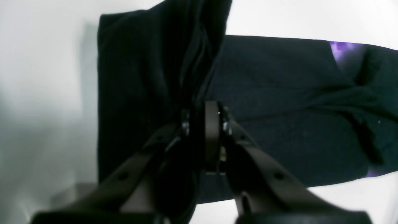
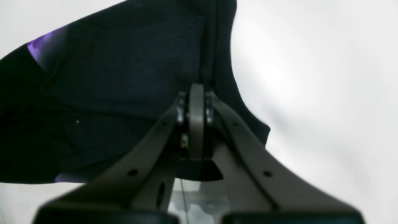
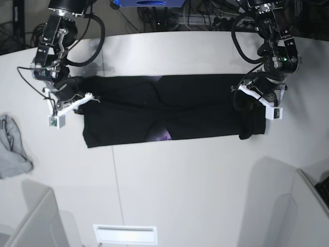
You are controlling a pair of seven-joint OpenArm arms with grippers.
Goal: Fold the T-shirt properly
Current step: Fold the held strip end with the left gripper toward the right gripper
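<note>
The black T-shirt [image 3: 195, 108] lies as a long folded band across the white table [image 3: 180, 185], with a bit of purple print [image 3: 163, 135] showing at its front edge. My left gripper [image 3: 245, 100] is shut on the shirt's right end; in the left wrist view the jaws [image 1: 203, 112] pinch a raised fold of the black cloth [image 1: 279, 93]. My right gripper [image 3: 87, 98] is shut and empty above the shirt's left end; in the right wrist view [image 2: 196, 93] the cloth [image 2: 108, 77] lies beneath the closed jaws. Purple patches [image 1: 342, 49] [image 2: 43, 46] show in both wrist views.
A small light grey cloth [image 3: 13, 149] lies crumpled at the table's left edge. Pale box-like shapes stand at the front left [image 3: 31, 221] and front right [image 3: 288, 200]. Cables run along the back edge [image 3: 169, 20].
</note>
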